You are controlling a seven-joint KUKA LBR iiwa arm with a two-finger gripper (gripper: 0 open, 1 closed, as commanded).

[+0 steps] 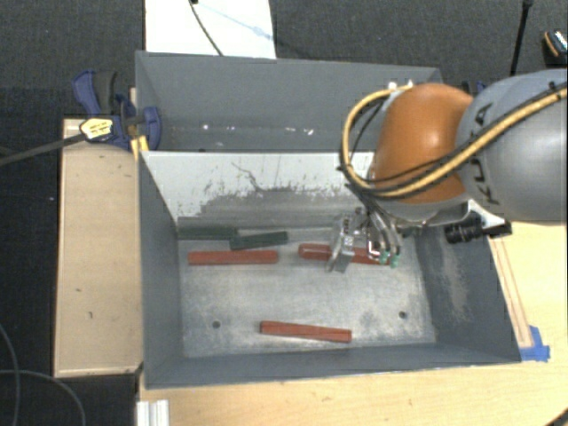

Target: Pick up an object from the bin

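Orange glossy dome cover (417, 140) on the wrist is sitting highest, with yellow and black cables (364, 162) looping round it. The grey arm casing (524, 149) is showing black "KUKA" lettering, partly readable. Below, the gripper (355, 256) is hanging low over the right end of a reddish-brown flat bar (312, 253) lying mid-right on the floor of the grey metal bin (169, 264); can't tell whether the gripper is spread or closed. Just left, a second reddish-brown flat bar (232, 257) is lying, with a pair of dark green bars (257, 237) overlapping end to end just behind it. A third reddish-brown flat bar (304, 331) is lying alone near the front wall, well apart. Bin floor is looking scuffed and speckled.
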